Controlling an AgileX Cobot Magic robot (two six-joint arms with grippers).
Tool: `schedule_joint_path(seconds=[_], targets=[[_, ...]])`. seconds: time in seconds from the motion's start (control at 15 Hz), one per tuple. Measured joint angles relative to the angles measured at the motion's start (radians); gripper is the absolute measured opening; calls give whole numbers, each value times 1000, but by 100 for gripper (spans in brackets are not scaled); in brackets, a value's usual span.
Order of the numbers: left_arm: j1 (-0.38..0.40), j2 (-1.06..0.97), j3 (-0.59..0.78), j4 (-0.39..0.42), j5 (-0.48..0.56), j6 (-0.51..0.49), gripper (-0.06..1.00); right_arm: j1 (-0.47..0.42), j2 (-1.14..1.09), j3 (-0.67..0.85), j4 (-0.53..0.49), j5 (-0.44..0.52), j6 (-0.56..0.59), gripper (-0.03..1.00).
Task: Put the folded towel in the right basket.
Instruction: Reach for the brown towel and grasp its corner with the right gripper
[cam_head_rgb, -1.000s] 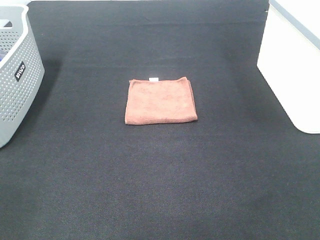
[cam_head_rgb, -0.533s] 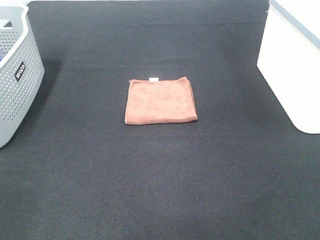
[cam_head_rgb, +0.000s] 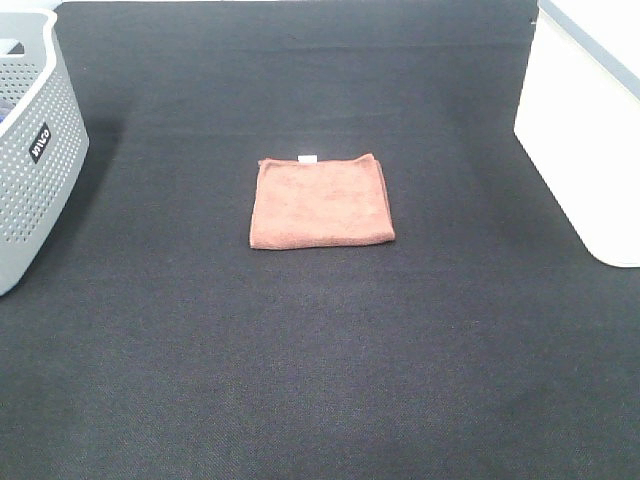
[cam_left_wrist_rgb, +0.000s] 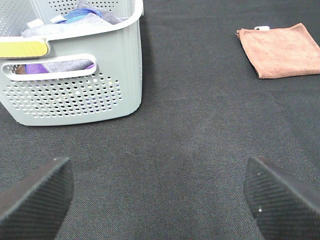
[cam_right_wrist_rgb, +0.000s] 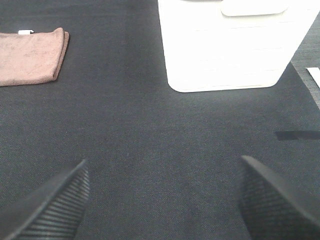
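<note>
The folded towel (cam_head_rgb: 321, 201) is a flat reddish-brown square with a small white tag at its far edge, lying on the black mat in the middle. It also shows in the left wrist view (cam_left_wrist_rgb: 281, 50) and the right wrist view (cam_right_wrist_rgb: 31, 56). The right basket (cam_head_rgb: 587, 130) is a large plain white bin at the right edge, also in the right wrist view (cam_right_wrist_rgb: 232, 45). My left gripper (cam_left_wrist_rgb: 160, 200) is open and empty, well short of the towel. My right gripper (cam_right_wrist_rgb: 162, 200) is open and empty, away from towel and bin. Neither gripper shows in the high view.
A grey perforated basket (cam_head_rgb: 30, 150) with a black label stands at the left edge; the left wrist view shows it (cam_left_wrist_rgb: 75, 95) holding several cloths. The black mat (cam_head_rgb: 320, 350) covers the table. A strip of black tape (cam_right_wrist_rgb: 297, 135) lies beside the white bin.
</note>
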Motion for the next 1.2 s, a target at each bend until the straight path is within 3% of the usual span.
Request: schedule_joint_path(seconds=[1.2], targets=[[0,0,0,0,0,0,88,0,0,0,0,0,0,75]])
